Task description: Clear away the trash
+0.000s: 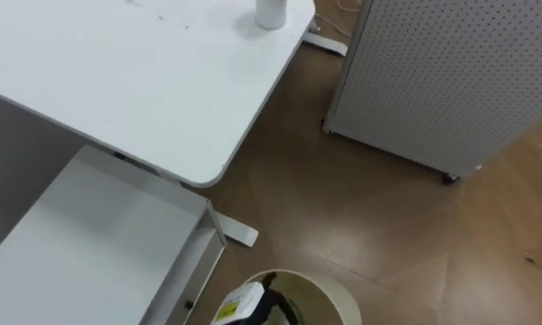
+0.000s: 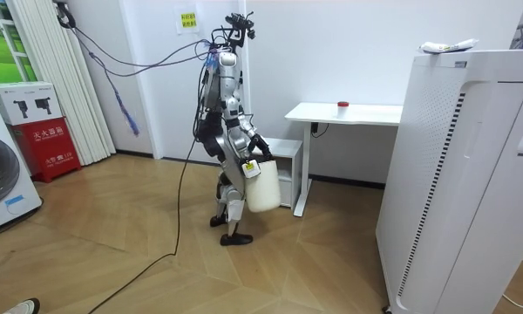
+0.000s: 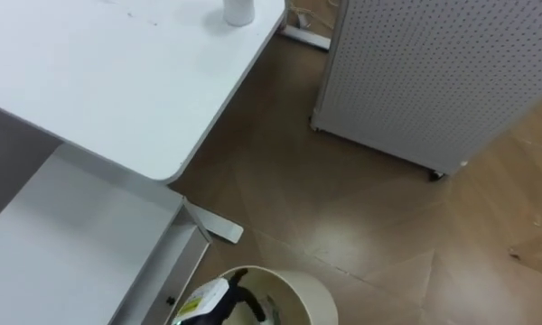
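Observation:
A round white bin [image 1: 330, 293] shows at the bottom edge of the eye views, seen from above, hanging over the wooden floor. My left hand [image 1: 242, 303] is at its left rim, dark fingers curled over the rim into the bin. In the room view I stand by the low shelf beside the table and hold the bin [image 2: 263, 190] in front of my hips with my right hand. A small white cylinder [image 1: 271, 13] stands at the far edge of the white table [image 1: 144, 81]. A small red thing [image 2: 343, 105] sits on the tabletop in the room view.
A low white shelf unit [image 1: 81, 244] stands under the table at my left. The table's white foot [image 1: 239, 234] lies on the floor just ahead of the bin. A white perforated cabinet on castors [image 1: 452, 72] stands to the right, with open wooden floor [image 1: 361, 208] between it and the table.

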Controlling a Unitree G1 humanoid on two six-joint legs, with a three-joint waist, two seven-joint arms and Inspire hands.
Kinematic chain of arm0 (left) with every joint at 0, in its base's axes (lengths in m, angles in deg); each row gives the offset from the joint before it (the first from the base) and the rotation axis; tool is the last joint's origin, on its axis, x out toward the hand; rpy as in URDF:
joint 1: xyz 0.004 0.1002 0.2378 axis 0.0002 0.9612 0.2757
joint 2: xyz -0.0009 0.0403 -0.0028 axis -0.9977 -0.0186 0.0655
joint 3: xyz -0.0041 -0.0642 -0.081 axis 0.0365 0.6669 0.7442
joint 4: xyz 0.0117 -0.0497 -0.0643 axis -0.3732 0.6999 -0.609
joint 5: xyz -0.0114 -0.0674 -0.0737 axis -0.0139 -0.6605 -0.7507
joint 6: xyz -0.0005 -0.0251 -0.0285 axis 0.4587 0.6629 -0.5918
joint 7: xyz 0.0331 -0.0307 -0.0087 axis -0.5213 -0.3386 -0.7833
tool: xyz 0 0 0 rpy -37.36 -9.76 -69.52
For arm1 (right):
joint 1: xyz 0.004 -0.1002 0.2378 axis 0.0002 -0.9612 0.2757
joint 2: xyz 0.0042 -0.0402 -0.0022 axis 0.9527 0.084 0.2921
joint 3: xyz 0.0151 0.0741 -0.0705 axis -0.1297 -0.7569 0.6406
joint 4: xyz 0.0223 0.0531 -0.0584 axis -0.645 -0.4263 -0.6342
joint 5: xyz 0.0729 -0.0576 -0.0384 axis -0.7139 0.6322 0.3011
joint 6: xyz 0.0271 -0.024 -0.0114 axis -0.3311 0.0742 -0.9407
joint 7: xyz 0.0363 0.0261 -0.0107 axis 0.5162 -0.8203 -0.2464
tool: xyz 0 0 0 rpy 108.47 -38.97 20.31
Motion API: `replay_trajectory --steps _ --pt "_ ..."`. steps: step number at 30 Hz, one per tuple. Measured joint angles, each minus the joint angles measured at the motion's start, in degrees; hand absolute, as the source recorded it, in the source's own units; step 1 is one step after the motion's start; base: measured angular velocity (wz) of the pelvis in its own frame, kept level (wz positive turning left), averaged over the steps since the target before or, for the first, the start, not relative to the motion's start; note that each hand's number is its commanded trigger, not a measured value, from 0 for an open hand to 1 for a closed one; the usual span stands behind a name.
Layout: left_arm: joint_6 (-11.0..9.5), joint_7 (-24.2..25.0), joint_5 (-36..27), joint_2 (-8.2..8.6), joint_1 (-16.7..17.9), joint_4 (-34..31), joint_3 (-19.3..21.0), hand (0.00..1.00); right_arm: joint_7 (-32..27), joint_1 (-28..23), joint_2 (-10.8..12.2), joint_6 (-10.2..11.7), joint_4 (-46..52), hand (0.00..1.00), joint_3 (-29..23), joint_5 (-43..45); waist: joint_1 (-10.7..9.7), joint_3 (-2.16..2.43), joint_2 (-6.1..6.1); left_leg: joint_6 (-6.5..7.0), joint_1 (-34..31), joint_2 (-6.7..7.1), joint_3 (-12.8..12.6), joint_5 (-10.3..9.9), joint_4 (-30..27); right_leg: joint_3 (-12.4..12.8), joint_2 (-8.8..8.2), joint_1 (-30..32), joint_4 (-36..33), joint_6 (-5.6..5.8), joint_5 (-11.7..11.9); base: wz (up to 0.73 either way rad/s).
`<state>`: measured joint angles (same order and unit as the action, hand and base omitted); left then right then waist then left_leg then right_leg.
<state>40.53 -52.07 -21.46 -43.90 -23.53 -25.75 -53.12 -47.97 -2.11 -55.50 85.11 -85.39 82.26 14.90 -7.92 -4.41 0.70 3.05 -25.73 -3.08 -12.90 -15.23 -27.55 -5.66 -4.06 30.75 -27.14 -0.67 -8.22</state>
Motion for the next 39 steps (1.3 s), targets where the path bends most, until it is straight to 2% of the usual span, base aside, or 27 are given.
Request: replay_trajectory --steps 3,4,5,8,11,12,16,18,19,23,24,28,29,30,32,34,37,39 --pt "-0.2 -0.2 1.0 -1.33 1.3 -4.3 0.0 0.0 0.7 -1.5 -1.0 0.1 0.0 1.0 -1.0 -0.1 -0.2 0.21 0.28 -0.12 3.5 0.42 -0.2 0.1 1.5 0.3 -0.06 -2.9 0.8 0.14 -0.1 -0.05" --pt "-0.4 -0.3 1.5 -1.4 1.4 -4.9 0.1 0.0 0.8 -1.7 -1.2 0.1 0.0 1.0 -1.6 -0.1 -0.2 0.39 0.51 -0.11 4.2 0.56 -0.2 0.1 1.9 0.4 -0.09 -3.4 0.9 0.2 -0.1 -0.04" --pt "-0.6 -0.4 2.6 -1.42 1.6 -6.2 0.0 0.0 1.0 -2.2 -1.8 0.1 0.0 1.0 -2.6 -0.1 -0.4 0.86 1.11 -0.08 5.2 0.76 -0.2 0.2 2.5 0.4 -0.13 -4.5 1.5 0.37 -0.1 -0.03" --pt "-1.0 -0.4 3.4 -2.36 2.5 -11.9 -0.8 0.0 1.3 -3.3 -2.3 0.1 -0.7 1.0 -5.2 -0.3 -2.0 1.19 1.57 0.26 9.1 1.78 -0.3 0.9 5.3 0.2 -0.88 -7.5 2.5 0.99 -0.5 0.04" --pt "-2.2 0.2 3.4 -3.03 2.6 -14.2 -1.2 0.0 1.3 -4.0 -2.5 0.1 -0.8 1.0 -7.3 -0.1 -3.5 1.36 1.43 0.4 12.4 2.32 -1.1 1.2 7.3 0.8 -1.11 -9.8 2.7 1.46 -0.8 -0.08" --pt "-2.2 0.6 3.5 -3.2 2.9 -15.3 -1.2 0.0 1.6 -4.5 -2.5 0.1 -0.8 1.0 -9.1 -0.1 -4.4 1.63 1.42 0.56 13.3 2.57 -1.1 1.3 8.1 0.8 -1.22 -10.5 2.9 1.6 -0.8 -0.06" --pt "-2.3 1.2 4.4 -4.45 4.0 -20.3 -1.2 0.0 2.0 -6.9 -2.8 0.1 -0.7 1.0 -11.5 -0.3 -4.6 2.27 0.87 0.56 15.5 2.62 -2.1 1.3 8.8 0.9 -0.85 -12.1 3.5 1.65 -0.8 -0.14" --pt "-2.4 1.2 4.4 -5.53 4.5 -21.3 -0.8 0.0 2.4 -7.4 -2.9 0.1 -0.6 1.0 -12.2 -0.2 -4.4 2.56 0.36 0.55 17.7 2.55 -4.4 1.3 9.8 1.0 -0.84 -12.9 3.6 1.64 -0.8 -0.45" --pt "-2.4 1.3 4.4 -5.76 4.5 -21.5 -0.7 0.0 2.4 -7.3 -2.9 0.1 -0.6 1.0 -12.2 -0.2 -4.2 2.6 0.28 0.56 18.3 2.55 -4.7 1.2 10.1 0.8 -0.9 -13.1 3.6 1.64 -0.8 -0.48" --pt "-2.4 1.4 7.0 -6.36 5.4 -24.6 2.2 0.0 2.5 -7.9 -3.0 0.1 -0.5 1.0 -12.7 1.5 -3.0 2.76 0.14 0.21 21.4 1.4 -8.6 -0.1 10.9 -3.4 -1.54 -14.4 3.4 0.99 -0.4 -0.5" --pt "-2.4 1.4 8.3 -6.36 6.2 -26.7 3.2 0.0 2.5 -8.4 -3.0 0.1 -0.4 1.0 -13.3 1.8 -3.0 2.86 0.16 0.03 21.9 1.12 -8.9 -0.3 10.9 -4.0 -1.46 -14.8 3.7 0.85 -0.3 -0.34" --pt "-2.5 1.4 9.1 -6.83 8.2 -34.8 3.7 0.0 2.2 -9.7 -3.1 0.1 0.1 1.0 -13.5 1.6 -2.8 3.05 -0.09 -0.55 23.6 0.58 -9.0 -0.3 11.2 -4.0 -0.66 -16.3 4.6 0.57 -0.2 -0.11" --pt "-3.1 1.4 8.8 -6.89 8.9 -36.7 3.8 0.0 2.1 -9.9 -3.2 0.1 0.5 1.0 -13.5 1.6 -2.8 3.04 -0.11 -0.72 24.4 0.4 -9.0 -0.3 11.4 -4.1 -0.36 -17.2 4.9 0.46 -0.3 -0.07" --pt "-4.2 1.4 8.3 -6.92 9.4 -37.4 3.9 0.0 2.1 -10.0 -3.3 0.1 0.5 1.0 -13.5 1.6 -2.8 3.06 -0.26 -0.87 25.5 0.14 -9.0 -0.3 11.4 -4.1 -0.08 -18.4 5.4 0.37 -0.4 -0.06" --pt "-4.8 1.4 7.7 -7.36 10.0 -38.2 4.0 0.0 2.1 -10.1 -3.3 0.1 0.5 1.0 -13.4 2.0 -2.7 3.13 -0.69 -1.33 26.7 -0.29 -9.2 -0.6 11.4 -4.1 0.14 -19.1 5.4 0.06 -0.8 -0.1" --pt "-5.0 1.4 6.2 -7.59 10.5 -39.3 4.5 0.0 2.3 -10.0 -3.4 0.2 0.5 1.0 -13.5 2.3 -2.6 3.07 -1.15 -1.67 27.1 -0.62 -9.3 -0.7 11.4 -5.8 0.24 -19.5 5.5 -0.25 -1.0 -0.07" --pt "-5.4 1.2 5.4 -8.08 12.6 -42.6 8.0 0.0 2.4 -10.7 -3.7 0.2 0.6 1.0 -13.6 4.1 -0.8 3.3 -1.72 -2.6 28.0 -1.47 -10.5 -1.1 11.0 -6.2 0.98 -19.5 5.3 -1.04 -1.2 -0.34" --pt "-6.0 0.5 5.2 -8.25 13.7 -44.1 11.7 0.0 2.5 -11.2 -4.1 0.2 0.6 1.0 -13.7 4.3 0.8 3.44 -2.08 -2.82 28.3 -2.11 -10.0 -1.2 9.1 -5.3 1.87 -19.9 5.5 -1.73 -1.1 -0.53"
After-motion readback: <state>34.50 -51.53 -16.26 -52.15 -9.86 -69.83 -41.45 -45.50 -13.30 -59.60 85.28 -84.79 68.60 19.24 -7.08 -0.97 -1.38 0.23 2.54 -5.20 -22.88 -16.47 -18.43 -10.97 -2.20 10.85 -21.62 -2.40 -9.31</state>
